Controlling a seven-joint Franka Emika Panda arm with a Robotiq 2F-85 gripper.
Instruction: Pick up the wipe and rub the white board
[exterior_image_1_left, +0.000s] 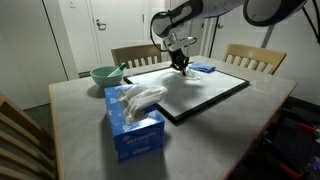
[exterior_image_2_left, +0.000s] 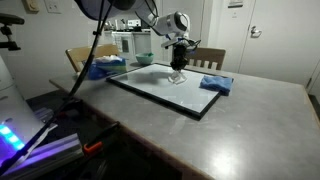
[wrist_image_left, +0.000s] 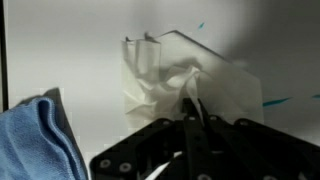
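The white board (exterior_image_1_left: 200, 92) lies flat on the table, a large white panel with a thin black frame, also seen from the opposite side (exterior_image_2_left: 160, 88). My gripper (exterior_image_1_left: 181, 66) points down over its far part, shut on the wipe (wrist_image_left: 165, 80), a crumpled white tissue pressed against the board surface. In an exterior view the wipe (exterior_image_2_left: 176, 77) hangs under the gripper (exterior_image_2_left: 177, 70) and touches the board. In the wrist view the gripper (wrist_image_left: 190, 100) has its dark fingers closed together on the tissue. Faint blue pen marks (wrist_image_left: 275, 101) show on the board beside it.
A folded blue cloth (exterior_image_2_left: 216, 84) lies on the board's corner, close to the gripper (wrist_image_left: 40, 135). A blue tissue box (exterior_image_1_left: 133, 122) stands at the table's near edge. A green bowl (exterior_image_1_left: 105, 74) sits by a wooden chair (exterior_image_1_left: 135, 54). Another chair (exterior_image_1_left: 254, 58) stands behind.
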